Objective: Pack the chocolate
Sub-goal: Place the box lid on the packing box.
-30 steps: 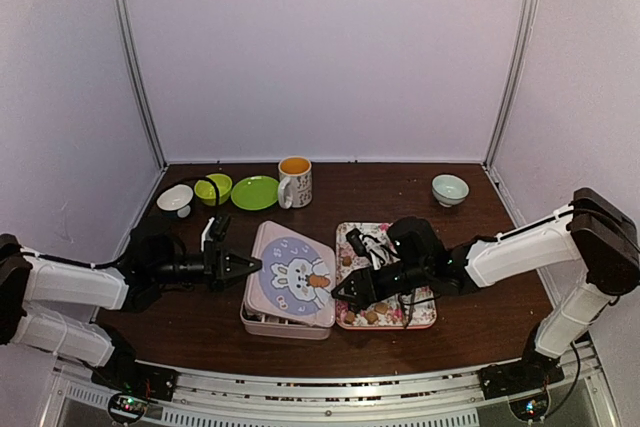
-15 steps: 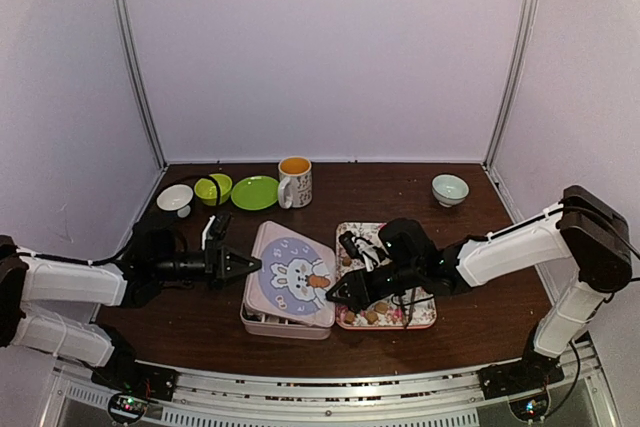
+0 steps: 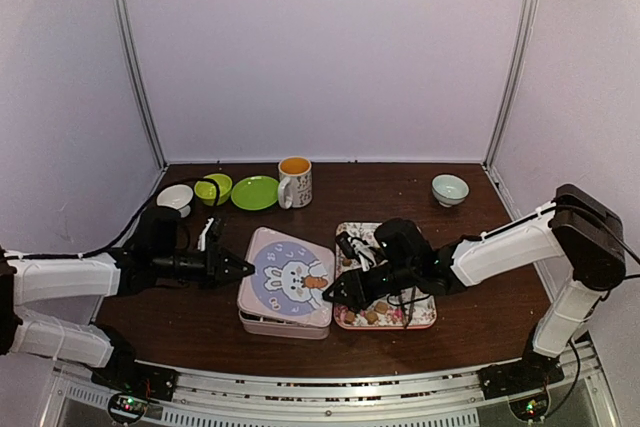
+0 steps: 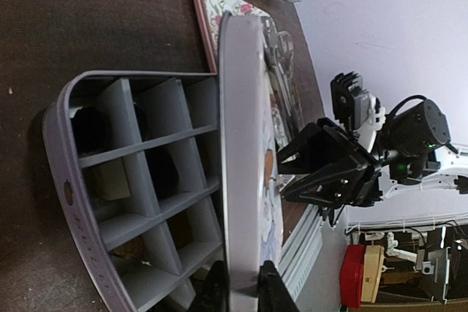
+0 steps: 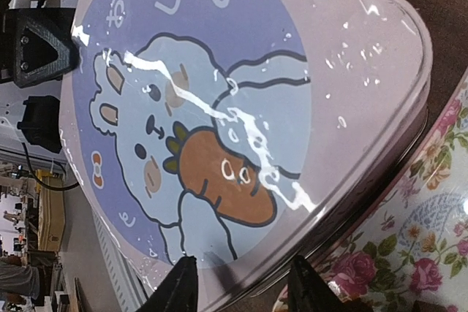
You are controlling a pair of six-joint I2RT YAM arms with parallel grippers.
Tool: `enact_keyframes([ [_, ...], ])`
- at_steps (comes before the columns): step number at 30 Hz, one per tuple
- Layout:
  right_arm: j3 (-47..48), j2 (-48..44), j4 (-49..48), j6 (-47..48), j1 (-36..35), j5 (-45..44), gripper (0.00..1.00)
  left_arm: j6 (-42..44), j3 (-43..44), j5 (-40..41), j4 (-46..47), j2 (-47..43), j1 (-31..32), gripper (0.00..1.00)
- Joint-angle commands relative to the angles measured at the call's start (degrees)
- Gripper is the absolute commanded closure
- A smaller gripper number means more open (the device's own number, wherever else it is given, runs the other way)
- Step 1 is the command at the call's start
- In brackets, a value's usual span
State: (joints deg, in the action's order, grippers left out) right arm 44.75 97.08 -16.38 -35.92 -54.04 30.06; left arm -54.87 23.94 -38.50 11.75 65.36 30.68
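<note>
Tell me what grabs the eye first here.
The pink bunny-and-carrot lid sits mid-table, the left jaws pinching its left edge and the right jaws spread open at its right edge. Beneath it, the left wrist view shows a divided box with chocolate pieces in some cells. A floral tray lies beside it, to the right.
</note>
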Motion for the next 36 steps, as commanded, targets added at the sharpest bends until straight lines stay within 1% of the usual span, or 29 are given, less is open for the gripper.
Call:
enact_keyframes([
  [1,1.4,0.9,-1.6,-0.2,-0.4,0.8,0.57,10.0,4.2,8.2,-12.3,0.8,-0.7,0.84],
  [3,1.5,1.0,-1.5,-0.3,-0.4,0.9,0.58,12.0,4.9,9.9,-15.1,1.2,-0.7,0.82],
  [6,1.7,1.4,-1.4,-0.3,-0.5,1.1,0.58,13.5,5.1,11.9,-16.8,2.4,-0.7,0.80],
  [11,2.0,1.9,-1.4,-0.2,-0.7,1.0,0.58,14.1,4.6,12.6,-15.9,5.1,-0.7,0.78],
  [19,2.6,2.4,-0.7,0.1,-0.9,0.8,0.58,15.3,4.6,14.8,-16.3,6.7,-0.6,0.68],
  [24,3.0,2.8,-0.2,0.2,-0.9,0.3,0.58,15.8,5.7,14.9,-15.1,8.2,-0.7,0.69],
  [30,3.0,2.6,1.8,1.0,-0.9,-0.7,0.58,15.9,7.2,14.4,-13.4,11.0,-0.7,0.75],
  [33,1.5,1.6,2.5,1.2,-0.9,-0.6,0.56,15.9,7.5,14.6,-12.8,12.1,-0.7,0.78],
  [36,-0.3,0.3,3.1,1.9,-0.9,-1.4,0.54,15.9,7.1,14.6,-11.9,13.2,-0.7,0.78],
])
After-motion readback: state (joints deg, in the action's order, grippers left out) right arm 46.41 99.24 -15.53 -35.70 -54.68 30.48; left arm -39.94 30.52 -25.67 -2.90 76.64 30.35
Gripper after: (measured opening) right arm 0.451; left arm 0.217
